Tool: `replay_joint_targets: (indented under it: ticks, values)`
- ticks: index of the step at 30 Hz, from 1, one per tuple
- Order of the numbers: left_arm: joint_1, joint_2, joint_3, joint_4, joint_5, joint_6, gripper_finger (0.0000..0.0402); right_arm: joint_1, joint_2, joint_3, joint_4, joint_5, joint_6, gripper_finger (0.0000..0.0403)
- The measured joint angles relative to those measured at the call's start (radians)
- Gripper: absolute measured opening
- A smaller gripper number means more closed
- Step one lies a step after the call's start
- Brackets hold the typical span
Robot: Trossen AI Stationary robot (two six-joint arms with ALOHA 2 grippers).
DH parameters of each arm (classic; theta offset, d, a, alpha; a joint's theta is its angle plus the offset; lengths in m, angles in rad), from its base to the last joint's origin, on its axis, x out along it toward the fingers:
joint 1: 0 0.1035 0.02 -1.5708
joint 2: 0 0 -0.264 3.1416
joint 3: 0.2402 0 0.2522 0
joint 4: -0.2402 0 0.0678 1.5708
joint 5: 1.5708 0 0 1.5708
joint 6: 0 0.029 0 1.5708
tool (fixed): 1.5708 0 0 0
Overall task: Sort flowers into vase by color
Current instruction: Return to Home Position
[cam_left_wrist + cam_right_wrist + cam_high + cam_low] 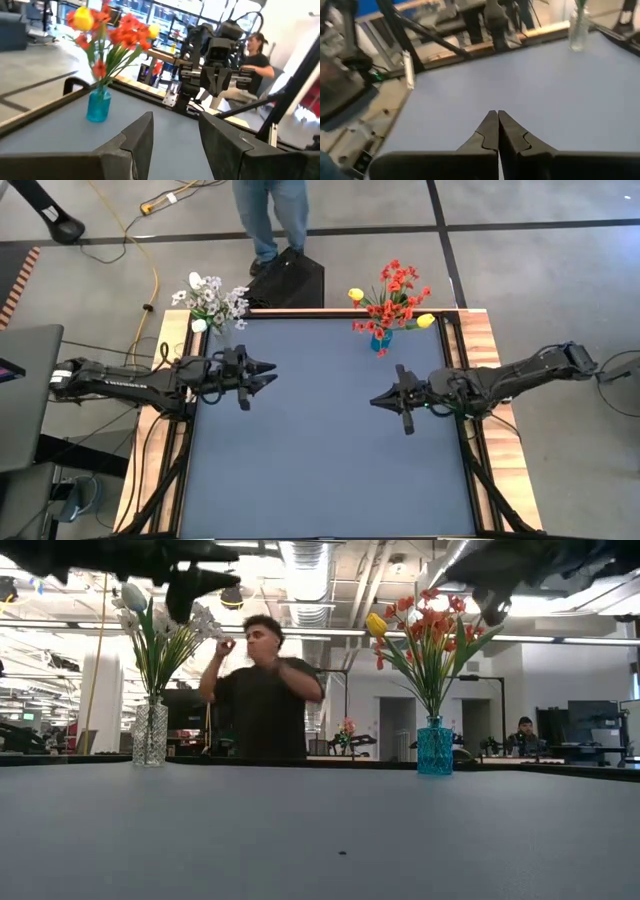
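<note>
The big flat table (320,460) has a smooth grey-blue top. Over it hang the two dark arms, one on each side, well apart. The left gripper (268,372) is let go, with its two fingers spread and nothing between them. The right gripper (377,401) is pinched tight on nothing at all. A person (265,690) stands behind the table. At the far left corner is a clear vase (150,735) of bumpy glass, and at the far right a shiny blue vase (435,748). Both look hard and could tip or break. The white flowers (212,300) stand in the clear one. The red-orange flowers (430,615) and yellow flowers (355,294) stand together in the blue one. I think the flowers are very light, with soft blooms that squash and thin green stems that bend. The best place to hold one looks like the stem, low down, never the bloom.
</note>
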Motion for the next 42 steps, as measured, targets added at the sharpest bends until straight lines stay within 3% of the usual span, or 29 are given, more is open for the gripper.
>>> replay_joint_targets:
  ticks: [8, 17, 21, 26, 32, 42]
  values:
    - [0.000, -0.140, -0.147, 0.033, -0.020, -0.078, 0.0146, -0.138, -0.033, -0.012, -0.071, -0.139, -0.028, 0.0016]
    - [0.000, -0.249, -0.304, 0.056, -0.041, -0.166, 0.0146, -0.279, -0.218, -0.299, 0.152, -0.197, 0.098, 0.0017]
    - [0.000, -0.290, -0.361, 0.080, -0.046, -0.201, 0.0146, -0.295, -0.291, -0.367, 0.162, -0.202, 0.101, 0.0017]
    - [0.000, -0.357, -0.404, 0.074, -0.101, -0.226, 0.0146, -0.347, -0.424, -0.427, 0.088, -0.208, 0.093, 0.0017]
    - [0.000, -0.433, -0.416, 0.035, -0.097, -0.245, 0.0146, -0.424, -0.605, -0.462, -0.048, -0.252, 0.064, 0.0017]
    - [0.000, -0.446, -0.417, -0.036, -0.107, -0.315, 0.0146, -0.514, -0.801, -0.462, -0.224, -0.333, -0.044, 0.0017]
